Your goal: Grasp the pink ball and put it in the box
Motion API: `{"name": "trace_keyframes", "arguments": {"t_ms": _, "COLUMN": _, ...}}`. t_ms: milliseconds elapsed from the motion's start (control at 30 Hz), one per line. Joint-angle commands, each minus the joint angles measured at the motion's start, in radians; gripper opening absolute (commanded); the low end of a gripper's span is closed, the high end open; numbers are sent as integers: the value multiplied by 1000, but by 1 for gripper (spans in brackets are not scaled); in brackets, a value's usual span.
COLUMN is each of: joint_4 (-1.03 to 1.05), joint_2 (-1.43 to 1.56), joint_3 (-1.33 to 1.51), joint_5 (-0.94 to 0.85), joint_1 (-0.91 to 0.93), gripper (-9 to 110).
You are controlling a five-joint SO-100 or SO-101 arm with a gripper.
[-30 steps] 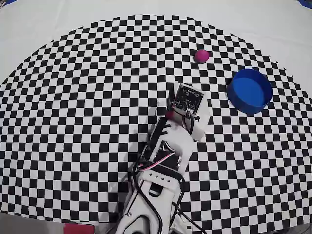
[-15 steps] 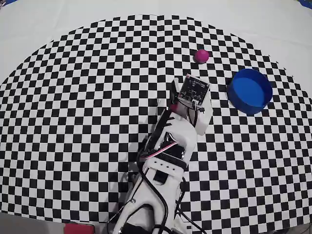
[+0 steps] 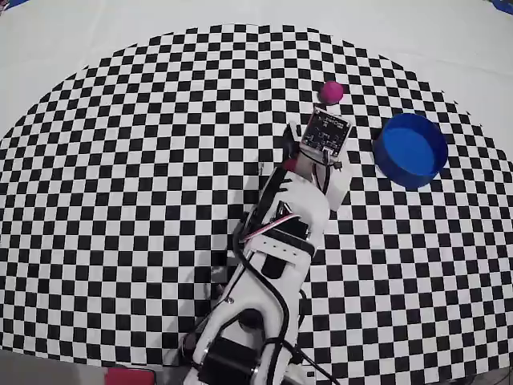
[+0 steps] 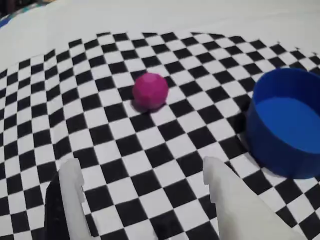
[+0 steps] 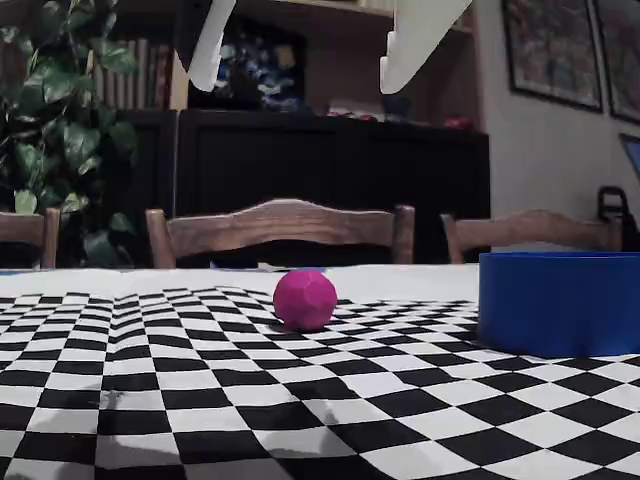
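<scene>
Checkered cloth: we see a black-and-white checked cloth [image 4: 125, 165] covering the counter, nearest us in the wrist view, with nothing on it between the fingers.
End effector: our end effector [image 4: 145, 195] is open and empty, its two white fingers [image 4: 70, 190] spread about halfway; in the fixed view it [image 5: 300, 55] hangs well above the cloth.
Pink ball: beyond the fingertips we find the pink ball [image 4: 150, 90] resting on the cloth, ahead of the gap and about midway between the two fingers in the wrist view; overhead it [image 3: 331, 91] sits just past the wrist board.
Box: farther right in the wrist view stands the blue box [image 4: 289, 120], empty as far as we can tell, near the ball but apart from it [image 3: 411, 150].
Risk: we judge that a descent off the ball's centre could let one finger nudge it, and a smooth sphere would roll away, perhaps against the box wall.
Second risk: closing while too high might pinch only the upper curve and squirt the ball out.
</scene>
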Motion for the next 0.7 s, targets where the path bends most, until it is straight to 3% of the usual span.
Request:
{"name": "trace_keyframes", "arguments": {"t_ms": 0, "joint_4": -18, "joint_2": -51, "joint_3": -81, "joint_5": 12, "joint_1": -2, "gripper": 28}}
{"name": "trace_keyframes", "arguments": {"t_ms": 667, "joint_4": -55, "joint_2": -321, "joint_3": -264, "joint_5": 29, "joint_1": -3, "gripper": 28}}
